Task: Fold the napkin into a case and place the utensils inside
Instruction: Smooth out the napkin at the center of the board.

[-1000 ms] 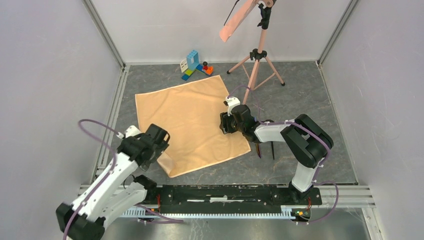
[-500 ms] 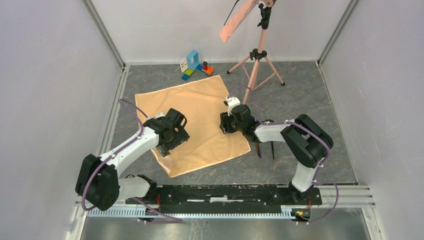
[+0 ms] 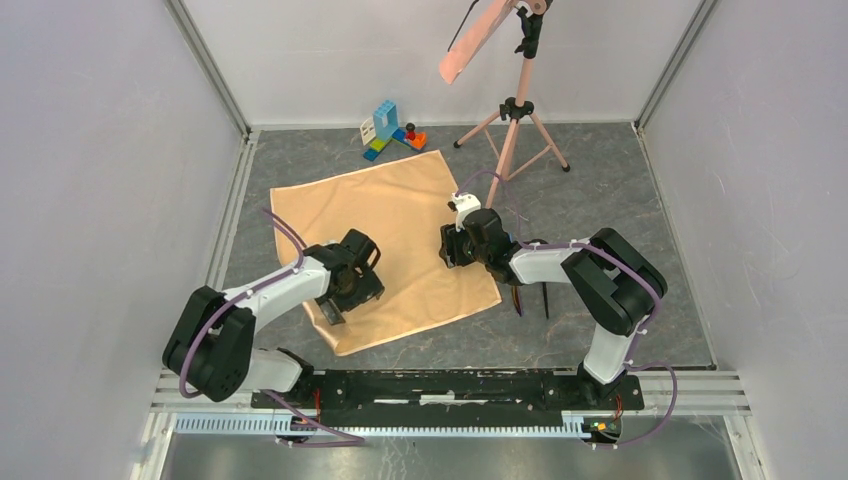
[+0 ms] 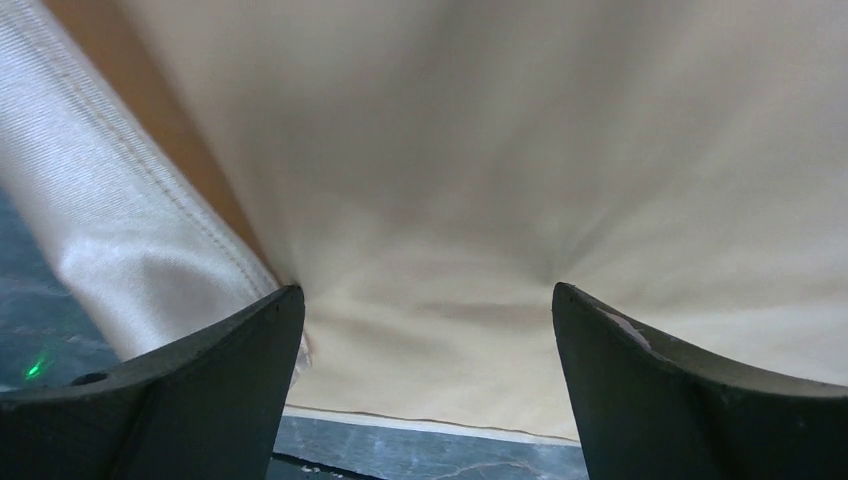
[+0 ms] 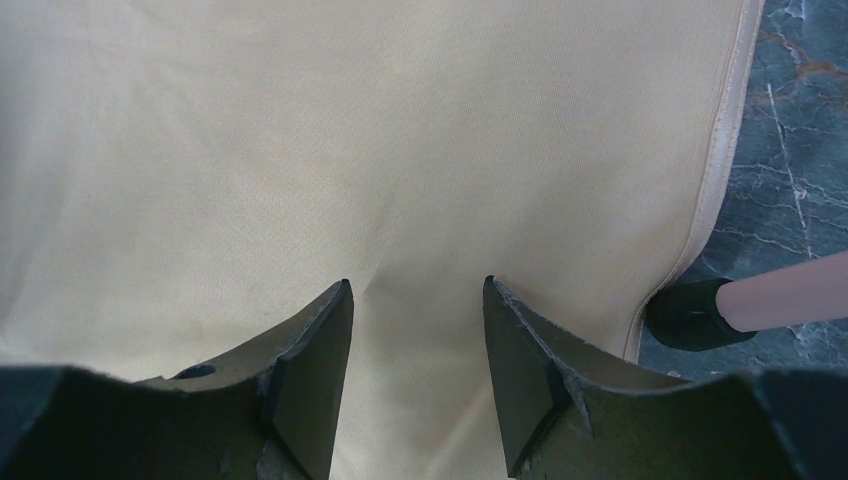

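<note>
1. Since a second ago the left arm has moved in and down from above the cloth's left edge. Its left fingers [image 4: 220, 390] now sit over the near-left part of the large, soft peach-tan cloth napkin [image 3: 390, 225]; the right arm has not shifted
2. The napkin lies spread nearly flat in the middle of the grey marbled worktop [image 3: 610, 190]. It is one open sheet, with its far corner near the pink tripod [image 3: 513, 140]
3. The left fingers are spread as wide as they go, with cloth lying nearly flat between them. The left wrist view shows a hemmed strip of the napkin's edge turned over just beside one finger, and nothing is pinched
4. The right fingers [image 5: 310, 380] stand partly apart over flat cloth close to the napkin's right hem, gripping nothing. A tripod foot shows just past that hem
5. The two slender utensils [image 3: 546, 298] lie on the bare worktop right of the napkin and are partly hidden under the right arm. One is thin and black; the colour of the other is hard to make out from above
6. By my reading the task is barely begun: at most a small turn of the near-left edge is made
7. Every fold that would make the narrow case is left to do, and so are picking up both utensils and slipping them inside
</note>
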Tool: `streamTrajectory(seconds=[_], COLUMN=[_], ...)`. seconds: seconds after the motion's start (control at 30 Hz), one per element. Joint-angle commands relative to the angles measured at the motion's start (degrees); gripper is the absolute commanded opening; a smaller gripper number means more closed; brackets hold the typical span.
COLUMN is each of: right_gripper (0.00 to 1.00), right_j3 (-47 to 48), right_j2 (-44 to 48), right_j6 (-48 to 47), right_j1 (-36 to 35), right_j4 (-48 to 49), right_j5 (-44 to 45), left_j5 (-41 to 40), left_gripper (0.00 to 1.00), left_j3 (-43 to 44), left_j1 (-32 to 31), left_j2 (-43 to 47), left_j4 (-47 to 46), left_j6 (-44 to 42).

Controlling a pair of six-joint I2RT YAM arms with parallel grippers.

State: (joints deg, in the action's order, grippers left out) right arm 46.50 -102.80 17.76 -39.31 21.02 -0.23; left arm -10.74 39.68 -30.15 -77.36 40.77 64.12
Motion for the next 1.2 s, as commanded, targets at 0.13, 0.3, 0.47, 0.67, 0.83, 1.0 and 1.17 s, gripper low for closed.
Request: streamTrajectory(seconds=[0.13,0.3,0.47,0.67,0.83,1.0,1.17], right_gripper=[0.57,0.57,0.57,0.57,0.57,0.57,0.57], right_j3=[-0.27,-0.26,-0.18,-0.18,-0.14,-0.08,-0.14], right_j2=[-1.85,-2.31,-2.38,-2.49,-2.65,-2.59,-2.38], right_j6=[0.47,0.82,0.97,1.00,0.70,0.49,0.77], right_j1=[-0.06,-0.05,-0.07,-0.07,-0.09,-0.11,-0.09], right_j4=[-3.18,-3.01,-2.67,-2.77,-2.70,-2.96,-2.70], right_j5=[-1.18,-1.77,-2.47,-2.50,-2.25,-2.24,-2.62], left_j5=[-12.73,-23.49,-23.22,-11.21,2.31,0.53,-8.07], left_gripper=[1.00,1.00,1.00,1.00,1.00,1.00,1.00], left_j3=[-2.29,-1.00,2.95,5.97,7.69,5.50,2.31], left_j1=[-0.21,0.01,0.01,0.00,-1.24,-5.18,-5.22], left_j2=[7.04,22.31,28.88,18.58,3.39,-4.01,-2.14], left_j4=[19.73,31.88,22.63,12.62,3.34,3.93,12.83], left_j6=[18.62,29.20,13.39,6.45,2.74,7.79,16.20])
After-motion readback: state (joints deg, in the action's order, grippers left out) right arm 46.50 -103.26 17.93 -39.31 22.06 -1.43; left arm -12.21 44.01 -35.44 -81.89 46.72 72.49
